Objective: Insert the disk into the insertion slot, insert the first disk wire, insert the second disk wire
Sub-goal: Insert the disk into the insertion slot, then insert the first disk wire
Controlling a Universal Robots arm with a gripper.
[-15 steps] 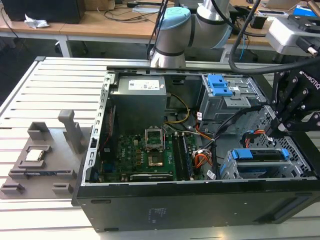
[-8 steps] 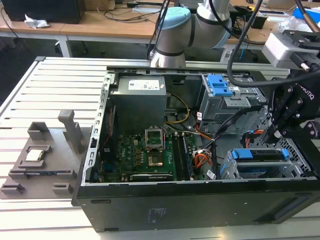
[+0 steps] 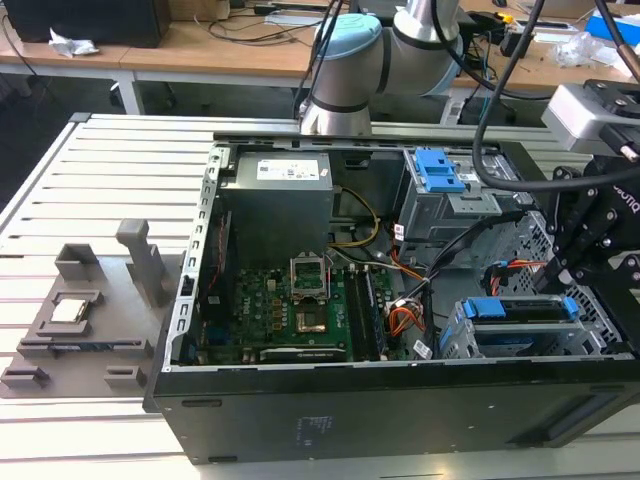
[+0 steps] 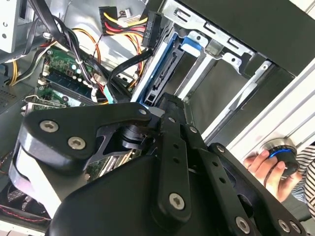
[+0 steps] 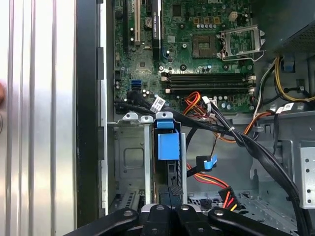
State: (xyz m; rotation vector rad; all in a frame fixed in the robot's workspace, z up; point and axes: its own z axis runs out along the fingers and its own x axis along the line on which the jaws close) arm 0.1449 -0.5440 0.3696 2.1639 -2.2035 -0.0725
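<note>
Grip: the gripper (image 5: 170, 196) appears to have its fingers closed and empty.
Disk: edge-on inside the insertion slot (image 3: 452, 345), blue carrier showing.
Risk: a skewed push could jam the carrier, and the loose wires (image 5: 206, 164) just beside it could snag.

Parts count, open PC on the slatted metal counter (image 3: 100, 180)

1 black open-sided tower case (image 3: 400, 420). Inside it: 1 green motherboard (image 3: 280, 310), 1 square metal-framed processor socket (image 3: 308, 280), 1 grey box power supply (image 3: 275, 200), 1 tall grey metal cage with blue latch (image 3: 440, 170), 1 low grey sheet-metal bay (image 3: 455, 345), 1 silver disk in bright blue plastic carrier (image 3: 520, 308). Loose cable ends in the first wrist view: 1 black blue-tabbed plug (image 5: 206, 163), 1 black plug on yellow, red and black wires (image 5: 227, 196). Beside the case: 1 grey plastic fixture tray (image 3: 90, 345), 1 square silver chip (image 3: 68, 310). 1 pale grey-and-blue robot arm (image 3: 360, 60), 1 black gripper (image 5: 170, 214). 1 person's hand (image 4: 268, 167), 1 round blue-ringed knob (image 4: 280, 150).
</note>
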